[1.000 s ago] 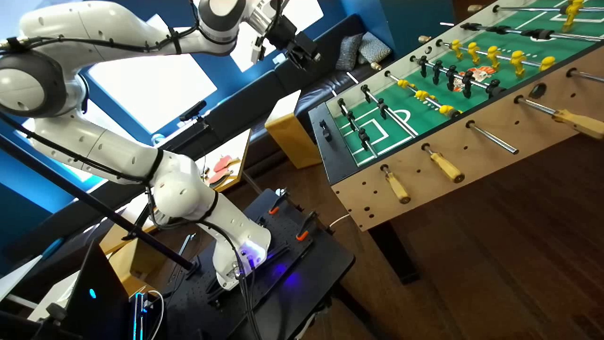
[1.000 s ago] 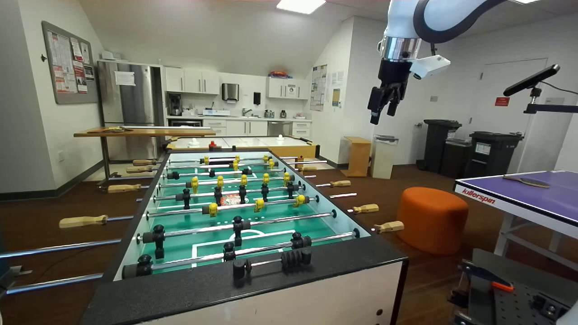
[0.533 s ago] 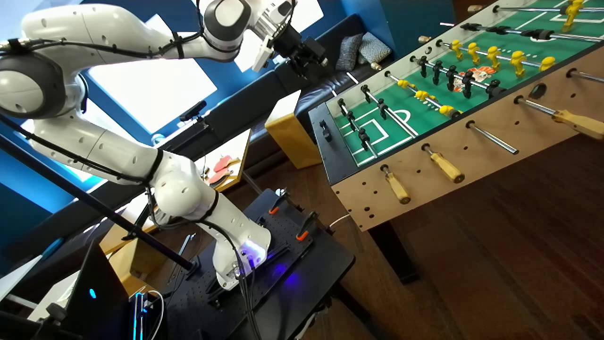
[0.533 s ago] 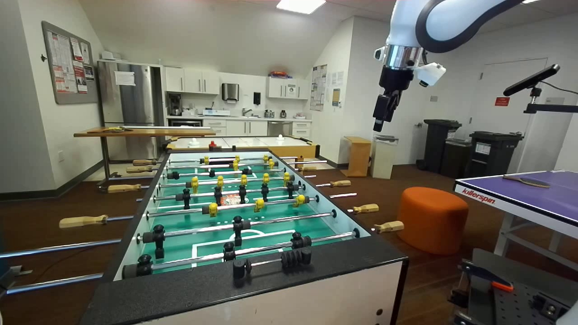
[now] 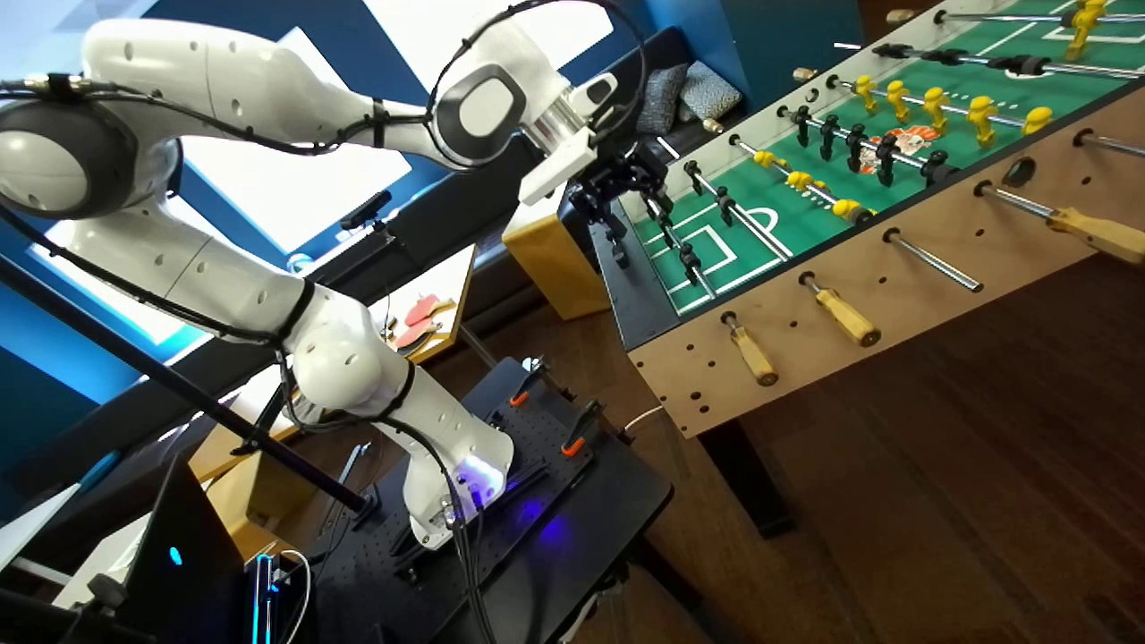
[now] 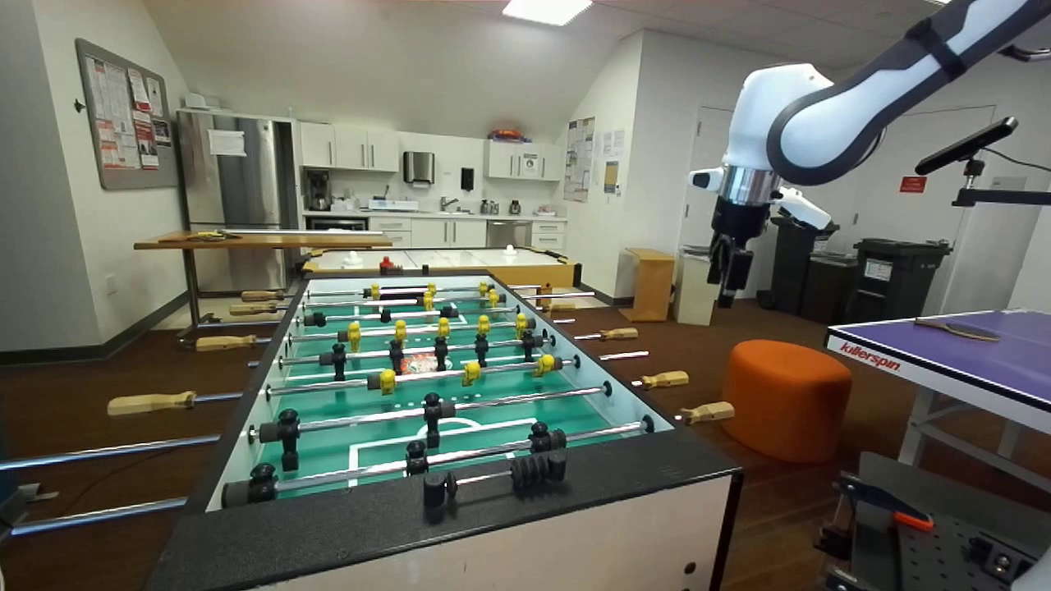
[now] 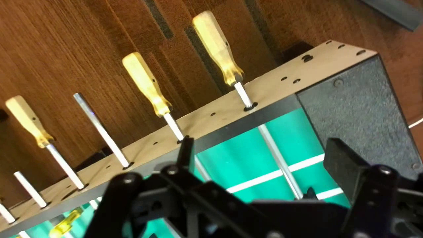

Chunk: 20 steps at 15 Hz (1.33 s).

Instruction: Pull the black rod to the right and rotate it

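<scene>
The foosball table carries two metal rods with black figures near its end: the end rod (image 5: pixel 677 240) (image 6: pixel 484 453) and the rod beside it (image 5: pixel 751 224) (image 6: pixel 525 402). Each has a pale wooden handle; the end rod's handle (image 5: pixel 753 355) (image 6: pixel 708 413) sticks out of the side wall and also shows in the wrist view (image 7: pixel 216 46). My gripper (image 5: pixel 637 215) (image 6: pixel 724 287) (image 7: pixel 262 148) is open and empty. It hangs above the table, its fingers wide apart. In the wrist view the end rod lies below, between the fingers. Its figures are mostly hidden by the gripper.
A black bead counter (image 6: pixel 497 478) sits on the table's end ledge (image 6: pixel 345 533). Further handles and bare rod ends (image 5: pixel 935 259) stick out along the same side wall (image 5: pixel 698 385). An orange stool (image 6: pixel 787 400) and purple ping-pong table (image 6: pixel 977 353) stand beyond.
My arm has lowered. In both exterior views the gripper has moved down and to the right and has turned. The rods and handles have not moved.
</scene>
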Each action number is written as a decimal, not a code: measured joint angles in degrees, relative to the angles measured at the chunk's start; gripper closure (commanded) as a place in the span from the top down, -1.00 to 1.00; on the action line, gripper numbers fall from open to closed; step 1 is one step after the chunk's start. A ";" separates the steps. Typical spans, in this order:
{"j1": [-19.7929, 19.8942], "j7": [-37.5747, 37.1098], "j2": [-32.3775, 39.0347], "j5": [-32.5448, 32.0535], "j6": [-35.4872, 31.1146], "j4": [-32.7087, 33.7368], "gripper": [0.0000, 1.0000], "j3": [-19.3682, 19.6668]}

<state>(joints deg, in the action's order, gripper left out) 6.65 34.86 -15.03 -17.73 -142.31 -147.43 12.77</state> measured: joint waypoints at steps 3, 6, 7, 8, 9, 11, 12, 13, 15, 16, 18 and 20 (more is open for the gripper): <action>0.82 5.55 4.29 -0.65 -4.53 -2.04 1.00 2.11; 3.01 3.82 7.81 -4.65 -7.29 -2.07 1.00 2.07; 3.21 3.82 8.17 -4.74 -7.43 -2.02 1.00 2.05; 3.27 3.82 8.20 -4.74 -7.43 -1.98 1.00 1.99; 3.27 3.82 8.20 -4.75 -7.43 -1.93 1.00 1.90; 3.27 3.83 8.20 -4.74 -7.43 -1.90 1.00 1.85; 3.28 4.47 8.25 -4.67 -7.43 -1.91 1.00 1.87; 3.31 5.95 8.43 -4.63 -7.43 -1.92 1.00 1.99; 3.66 9.93 9.53 -4.42 -8.07 -1.91 1.00 2.47; 3.93 12.12 10.47 -4.34 -9.21 -1.93 1.00 2.82; 4.50 17.50 13.28 -3.57 -12.82 -2.04 1.00 3.49; 5.47 23.03 16.69 -2.46 -16.53 -2.09 1.00 3.58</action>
<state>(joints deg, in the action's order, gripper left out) 12.13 57.89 1.65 -20.19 -158.84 -149.51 16.35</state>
